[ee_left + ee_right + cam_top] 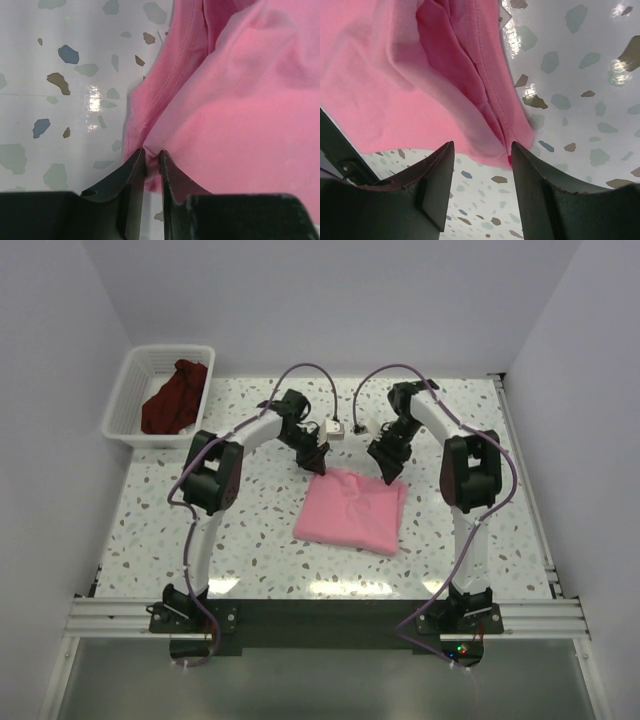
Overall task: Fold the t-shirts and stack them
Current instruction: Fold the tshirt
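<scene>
Pink shirt [352, 510] lies folded on table [250, 540] | my left gripper [152, 159] pinches its far-left corner | my right gripper [482, 150], jaws apart, straddles far-right corner | maroon shirt [178, 398] in basket [128, 390], well apart

The pink t-shirt [240, 100] loses its edge inside the left claw [152, 161]. At the far left corner of the surface [200, 540], the basket [135, 375] wall masks part of the maroon t-shirt [177, 397].
</scene>
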